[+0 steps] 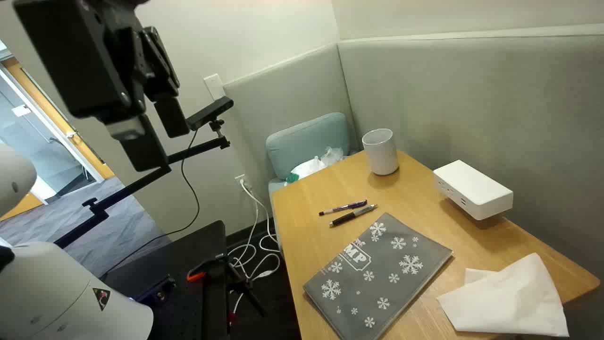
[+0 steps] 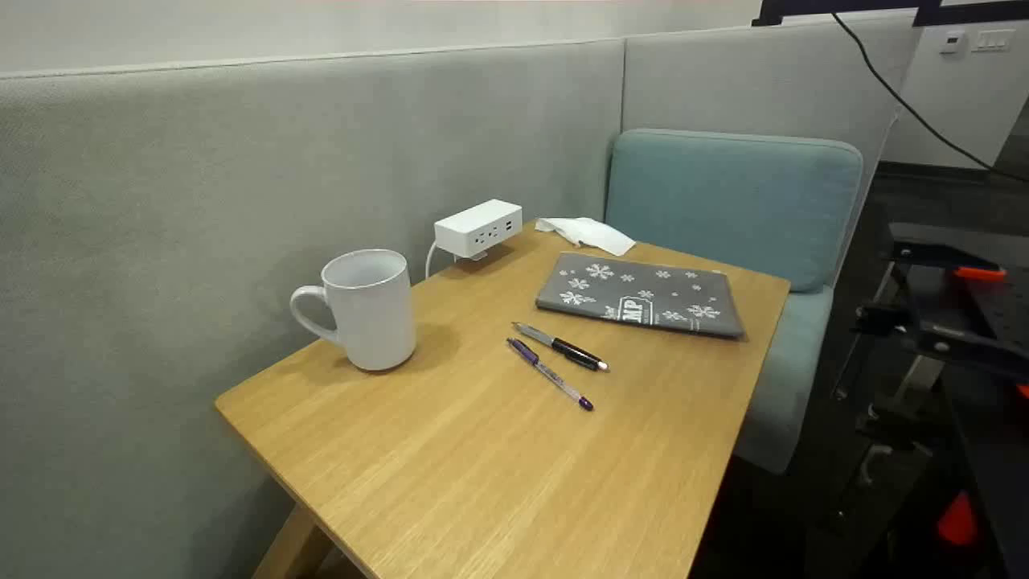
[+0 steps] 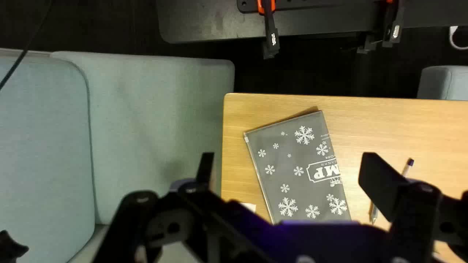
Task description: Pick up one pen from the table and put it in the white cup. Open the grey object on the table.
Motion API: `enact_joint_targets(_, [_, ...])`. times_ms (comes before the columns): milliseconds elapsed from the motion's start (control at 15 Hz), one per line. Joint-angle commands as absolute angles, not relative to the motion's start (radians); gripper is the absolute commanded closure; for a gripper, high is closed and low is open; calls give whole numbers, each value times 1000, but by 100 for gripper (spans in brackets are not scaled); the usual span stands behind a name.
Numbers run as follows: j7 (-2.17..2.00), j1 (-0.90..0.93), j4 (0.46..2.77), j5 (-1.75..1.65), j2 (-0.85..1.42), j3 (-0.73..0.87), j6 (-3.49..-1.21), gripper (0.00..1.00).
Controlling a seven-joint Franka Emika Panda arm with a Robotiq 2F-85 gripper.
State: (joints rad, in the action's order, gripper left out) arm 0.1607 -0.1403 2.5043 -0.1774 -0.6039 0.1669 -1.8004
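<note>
a gripper (image 1: 164,143) hangs, fingers apart, as the white cup (image 2: 376,318), its handle (image 2: 296,307) visible only in an exterior view, stands near 2 pens (image 2: 560,346).

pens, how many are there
2: the purple pen and the black pen, lying side by side between the cup and the grey object. The cup's bottom is hidden.

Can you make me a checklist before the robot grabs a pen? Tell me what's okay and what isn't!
1. Purple pen and black pen lying apart: ok.
2. Pincer open, holding nothing: ok.
3. Pincer lined up over a pen: not ok; the wrist view shows the grey object below, between its jaws.
4. White cup standing upright: ok.
5. Nothing at the bottom of the cup: cannot tell; that part is hidden.
</note>
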Motion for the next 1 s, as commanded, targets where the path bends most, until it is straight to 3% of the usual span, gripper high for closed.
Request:
enact_joint_targets(0, [160,-139,2503,-177,-604,167,-1798,0])
enact_joint_targets(533, [127,-99,2534,-146,-561,134,-1879,0])
enact_joint_targets(933, [65,-29,2596,-72,-369,65,-2227,0])
